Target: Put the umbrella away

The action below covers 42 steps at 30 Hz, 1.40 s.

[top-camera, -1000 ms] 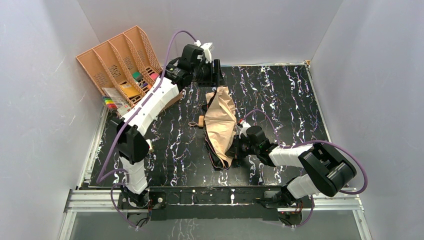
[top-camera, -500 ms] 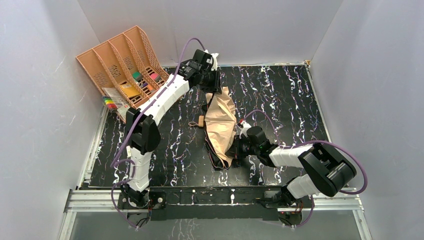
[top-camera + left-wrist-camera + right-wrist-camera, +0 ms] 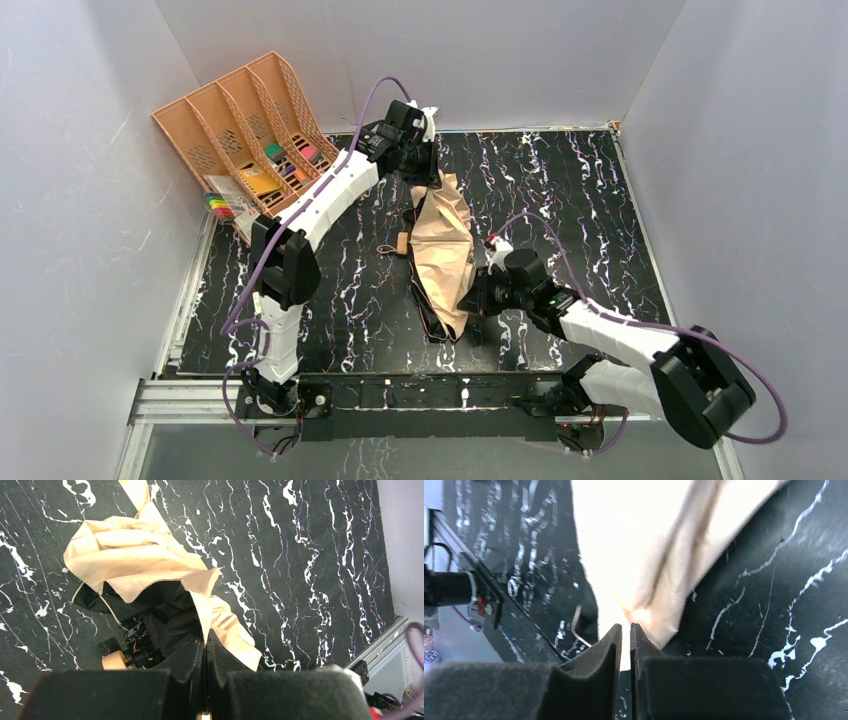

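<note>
The umbrella (image 3: pixel 443 245) lies half folded on the black marbled table, pale tan fabric outside, black lining and ribs showing. Its short tan handle (image 3: pixel 402 242) sticks out to the left. My left gripper (image 3: pixel 432 178) is at the umbrella's far end, shut on an edge of the fabric; in the left wrist view the umbrella (image 3: pixel 135 560) and handle (image 3: pixel 114 661) lie below the left gripper (image 3: pixel 205 637). My right gripper (image 3: pixel 478 300) sits at the near right edge. In the right wrist view the right gripper (image 3: pixel 626 626) stands a narrow slit apart, a corner of the umbrella (image 3: pixel 649 555) showing in the slit.
A peach-orange divided file tray (image 3: pixel 240 110) leans at the back left with small coloured items in its slots. A pack of coloured markers (image 3: pixel 222 205) lies at its foot. White walls close the table on three sides.
My left gripper came down onto the umbrella's far end and closed on the fabric. The right arm's elbow moved out right and low, and its jaws parted a little. The umbrella stayed put.
</note>
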Available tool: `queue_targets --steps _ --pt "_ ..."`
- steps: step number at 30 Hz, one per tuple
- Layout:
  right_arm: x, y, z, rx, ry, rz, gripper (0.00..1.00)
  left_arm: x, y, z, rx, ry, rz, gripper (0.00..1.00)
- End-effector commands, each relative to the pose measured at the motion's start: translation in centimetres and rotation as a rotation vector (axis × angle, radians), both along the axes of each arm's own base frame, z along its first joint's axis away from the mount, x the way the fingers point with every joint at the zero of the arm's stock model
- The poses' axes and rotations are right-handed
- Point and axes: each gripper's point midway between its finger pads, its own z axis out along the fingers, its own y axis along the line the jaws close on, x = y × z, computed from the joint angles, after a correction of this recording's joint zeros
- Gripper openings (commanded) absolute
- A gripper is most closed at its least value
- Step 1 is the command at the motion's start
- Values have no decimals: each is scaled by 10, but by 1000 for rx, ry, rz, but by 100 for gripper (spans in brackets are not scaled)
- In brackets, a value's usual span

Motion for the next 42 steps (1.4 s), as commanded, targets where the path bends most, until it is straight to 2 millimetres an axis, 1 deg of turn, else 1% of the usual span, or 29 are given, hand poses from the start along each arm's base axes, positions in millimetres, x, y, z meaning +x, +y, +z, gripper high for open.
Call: queue_targets --steps 1,4,6,9,12,15,17,19,21,24,26,29,33,37,40,42 --pt "13 8 56 59 -124 11 21 -10 5 44 -60 -71 -12 0" --pt "18 15 77 103 -172 26 23 -11 4 45 -66 -72 -13 0" --pt "23 21 80 117 -179 33 24 -11 4 46 -73 -76 -13 0" --pt "33 32 74 121 -162 39 23 -12 2 50 -89 -78 -15 0" --pt "46 43 63 126 -146 21 20 -13 0 51 -104 -77 -21 0" --pt "60 49 50 123 -136 -16 16 -14 -1 52 -109 -75 -25 0" --pt "67 52 49 140 -149 -29 15 -15 -1 51 -110 -71 -26 0" --pt "71 57 54 162 -164 -30 15 -16 0 51 -111 -71 -24 0" --pt "73 60 65 190 -187 -29 14 -16 1 51 -109 -73 -23 0" --pt "78 59 79 215 -227 -53 14 -17 2 52 -111 -74 -23 0" --pt "84 55 82 204 -244 -94 14 -17 1 51 -112 -73 -29 0" --pt "95 47 67 136 -216 -163 10 -19 0 51 -120 -72 -39 0" --pt "102 45 34 63 -159 -195 0 -20 -3 55 -147 -77 -44 0" --pt "104 43 3 5 -106 -205 0 -21 -5 63 -197 -74 -37 0" --pt "105 38 -20 -50 -71 -225 0 -20 -6 76 -276 -75 -21 0" --pt "102 33 -37 -93 -35 -233 0 -17 -8 95 -365 -95 -17 0"
